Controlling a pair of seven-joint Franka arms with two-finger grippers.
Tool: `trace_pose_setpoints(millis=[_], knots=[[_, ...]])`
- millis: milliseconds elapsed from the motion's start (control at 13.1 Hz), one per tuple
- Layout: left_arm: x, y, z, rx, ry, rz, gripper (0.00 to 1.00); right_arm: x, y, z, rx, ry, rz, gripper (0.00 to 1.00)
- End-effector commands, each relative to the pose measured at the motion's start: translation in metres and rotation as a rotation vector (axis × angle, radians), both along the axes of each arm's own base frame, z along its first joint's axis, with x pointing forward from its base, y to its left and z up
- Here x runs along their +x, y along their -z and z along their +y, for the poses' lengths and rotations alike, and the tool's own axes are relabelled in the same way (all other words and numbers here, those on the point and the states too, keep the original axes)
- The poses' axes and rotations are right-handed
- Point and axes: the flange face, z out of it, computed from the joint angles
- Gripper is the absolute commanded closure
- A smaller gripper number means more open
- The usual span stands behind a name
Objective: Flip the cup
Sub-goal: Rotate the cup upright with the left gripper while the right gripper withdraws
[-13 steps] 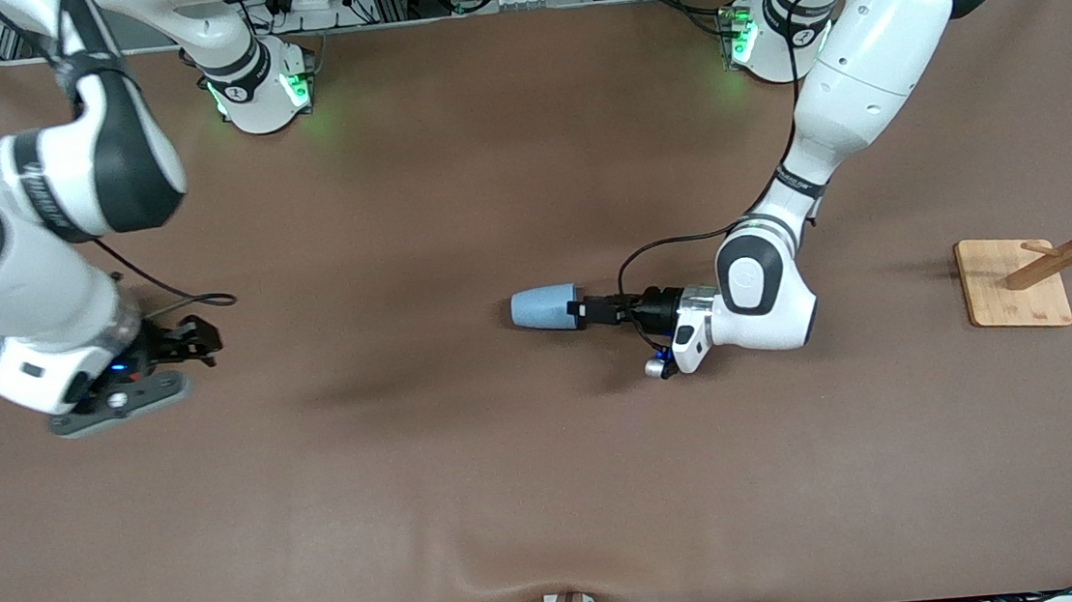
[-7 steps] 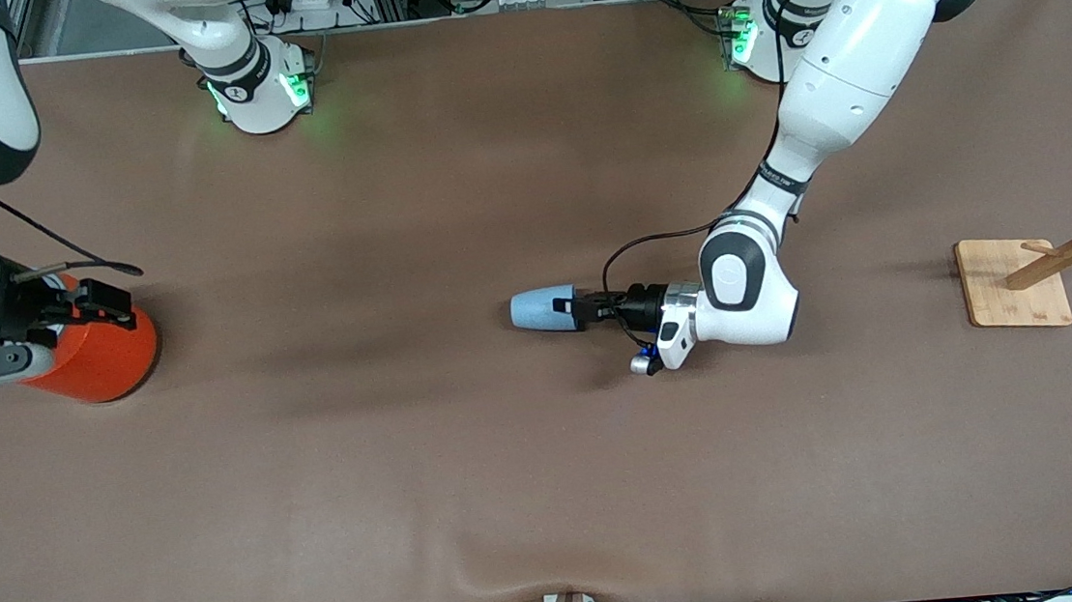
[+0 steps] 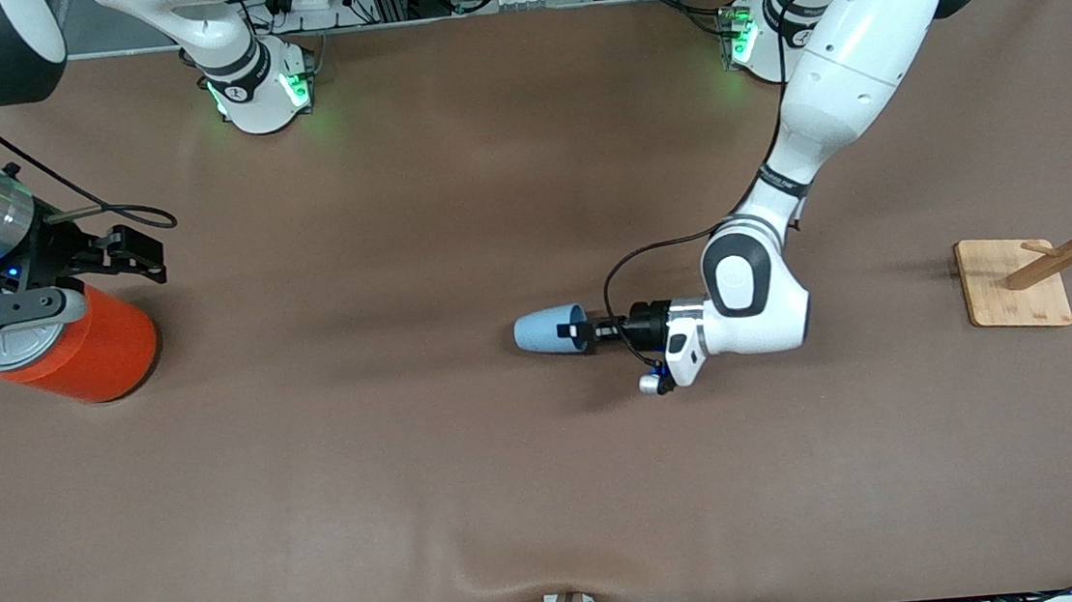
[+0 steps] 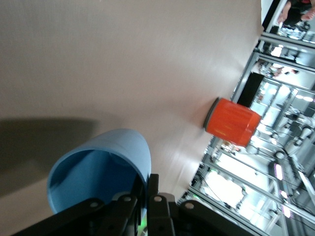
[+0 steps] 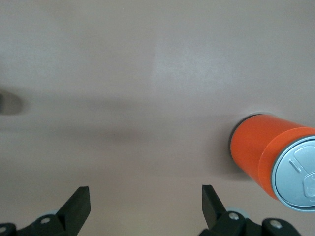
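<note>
The light-blue cup (image 3: 546, 329) lies on its side low over the middle of the table, mouth toward the left gripper (image 3: 583, 332). That gripper is shut on the cup's rim, one finger inside and one outside. In the left wrist view the cup (image 4: 101, 164) shows its darker blue inside, and the left gripper (image 4: 146, 181) pinches its wall. My right gripper (image 3: 140, 250) is open and empty at the right arm's end of the table, beside the orange can. In the right wrist view the right gripper (image 5: 145, 196) has bare table between its fingers.
A large orange can (image 3: 79, 346) with a grey pull-tab lid stands at the right arm's end; it also shows in the right wrist view (image 5: 268, 152) and the left wrist view (image 4: 231, 121). A wooden rack on a square base (image 3: 1015, 283) stands at the left arm's end.
The left gripper closed in on the cup's rim and tilted it, so the mouth now shows. The right arm drew back off the orange can, which now shows more.
</note>
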Motion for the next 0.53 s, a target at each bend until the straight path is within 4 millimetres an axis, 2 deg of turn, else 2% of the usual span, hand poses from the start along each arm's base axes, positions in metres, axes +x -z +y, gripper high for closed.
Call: trace_pose_setpoints(millis=[0, 153, 229, 382, 458], knots=[[0.021, -0.101, 0.033, 0.148, -0.032, -0.07, 1.0, -0.011, -0.005, -0.007, 0.012, 0.026, 0.032, 0.0], [0.034, -0.15, 0.077, 0.327, -0.034, -0.141, 1.0, -0.021, -0.016, -0.011, 0.008, 0.033, 0.064, 0.0], [0.035, -0.163, 0.092, 0.432, -0.017, -0.173, 1.0, -0.023, -0.024, -0.011, 0.013, 0.035, 0.07, 0.0], [0.033, -0.178, 0.107, 0.69, 0.04, -0.242, 1.0, -0.024, -0.027, -0.012, 0.02, 0.036, 0.08, 0.0], [0.031, -0.176, 0.114, 0.818, 0.07, -0.268, 1.0, -0.025, -0.03, -0.011, 0.019, 0.028, 0.075, 0.0]])
